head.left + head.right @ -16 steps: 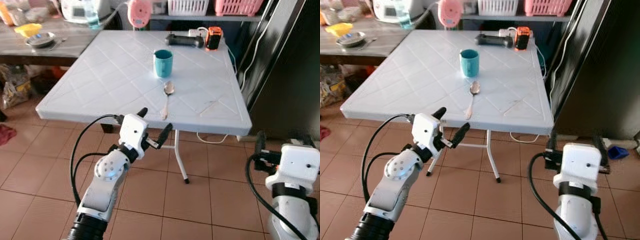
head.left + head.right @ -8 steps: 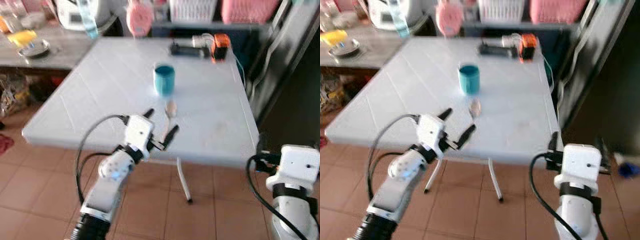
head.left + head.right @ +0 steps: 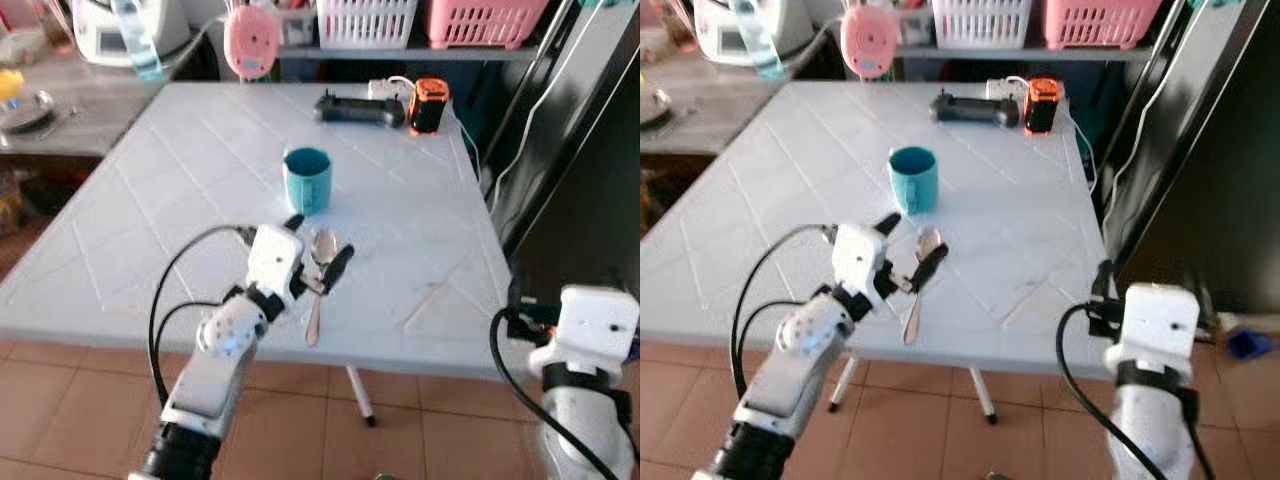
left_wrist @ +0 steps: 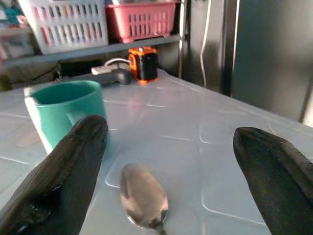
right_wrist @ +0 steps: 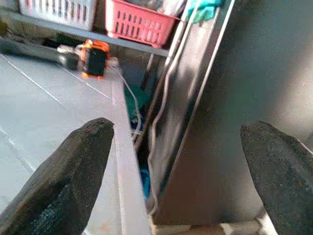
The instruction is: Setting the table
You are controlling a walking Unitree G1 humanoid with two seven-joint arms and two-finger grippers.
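Observation:
A teal mug (image 3: 307,178) stands upright near the middle of the white plastic table (image 3: 160,200). Just in front of it a metal spoon (image 3: 318,272) lies with its bowl toward the mug (image 4: 63,108). My left gripper (image 3: 316,250) hovers open right over the spoon's bowl (image 4: 143,200), one black finger on each side, not touching it. My right gripper (image 5: 176,166) is held open beside the table's right edge (image 5: 128,191), with nothing between its fingers.
At the table's far edge lie a black controller (image 3: 359,108), an orange and black device (image 3: 427,105) and a white power strip. Behind are a pink fan (image 3: 251,39), white and pink baskets (image 3: 480,17) on a shelf. A dark cabinet (image 3: 590,150) stands right. A counter with dishes is left.
The camera has come closer to the table. My left gripper has moved forward from in front of the table's front edge to over the spoon. The right arm stays at the side.

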